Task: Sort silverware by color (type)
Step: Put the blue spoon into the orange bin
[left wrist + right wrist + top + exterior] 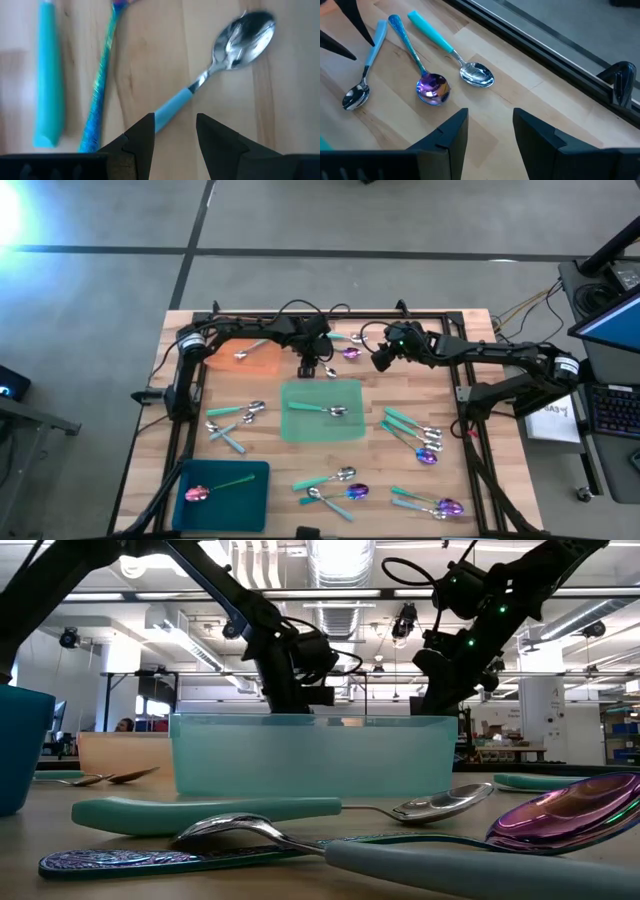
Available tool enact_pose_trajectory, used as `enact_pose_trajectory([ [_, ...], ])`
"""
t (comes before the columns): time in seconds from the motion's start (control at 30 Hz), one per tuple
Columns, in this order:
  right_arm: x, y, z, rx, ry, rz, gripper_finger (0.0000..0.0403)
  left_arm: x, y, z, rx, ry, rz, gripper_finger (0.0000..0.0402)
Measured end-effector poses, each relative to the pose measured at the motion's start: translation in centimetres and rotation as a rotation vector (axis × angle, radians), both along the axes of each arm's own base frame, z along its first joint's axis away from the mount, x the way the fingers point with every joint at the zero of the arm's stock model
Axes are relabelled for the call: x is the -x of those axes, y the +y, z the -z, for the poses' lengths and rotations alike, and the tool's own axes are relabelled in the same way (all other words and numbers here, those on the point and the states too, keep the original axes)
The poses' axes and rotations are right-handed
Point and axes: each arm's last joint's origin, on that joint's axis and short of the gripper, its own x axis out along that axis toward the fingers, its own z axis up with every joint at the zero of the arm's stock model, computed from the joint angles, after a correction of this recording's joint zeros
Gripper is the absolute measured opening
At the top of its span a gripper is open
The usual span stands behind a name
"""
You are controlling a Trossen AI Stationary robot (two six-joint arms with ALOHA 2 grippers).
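Our left tool (172,137) hangs over the far middle of the wooden surface (270,450), just past the green mat (300,425). Its two fingers are spread apart and hold nothing. Right under it lies a little spoon with a light blue handle (220,65). The end of the handle sits between the fingers.

Beside that spoon we see a purple spoon (432,90) with a sparkly blue handle and a silver spoon with a teal handle (476,75). Our right tool (490,132) waits close by over the far right part, and it is spread apart and empty too.

The rest of the silverware is scattered all around. One spoon lies on the green mat, one on the orange mat (262,360) and one purple spoon on the teal mat (255,500). More lie in small bunches at the left, right and near side.

We think these spoons are light, stiff and hard. The shiny bowls look slippery, so they could slide out of a pinch. The flat handle is the best place to grab, near its middle. The spoons lie very flat on the surface, so our fingers need to go low to catch one.
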Motion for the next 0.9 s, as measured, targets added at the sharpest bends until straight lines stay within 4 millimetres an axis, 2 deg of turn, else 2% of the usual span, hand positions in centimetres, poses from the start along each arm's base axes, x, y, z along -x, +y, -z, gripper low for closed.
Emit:
enact_pose_trajectory([
  [0.27, 0.0, 0.0, 0.0, 0.009, 0.011, -0.012, 0.0146, 0.0, 0.6, 1.4, 0.019, 0.027, -0.025, 0.0129],
  [0.5, 0.0, 0.0, 0.0, 0.009, 0.012, -0.013, 0.0146, 1.0, 0.1, 1.9, 0.111, 0.128, -0.149, 0.0129],
  [0.63, 0.0, 0.0, 0.0, 0.013, 0.016, -0.018, 0.0146, 1.3, -0.1, 1.8, 0.152, 0.145, -0.243, 0.0129],
  [0.9, 0.0, 0.0, 0.0, 0.014, 0.017, -0.02, 0.0146, 1.0, -0.1, -0.2, 0.141, 0.073, -0.235, 0.0129],
])
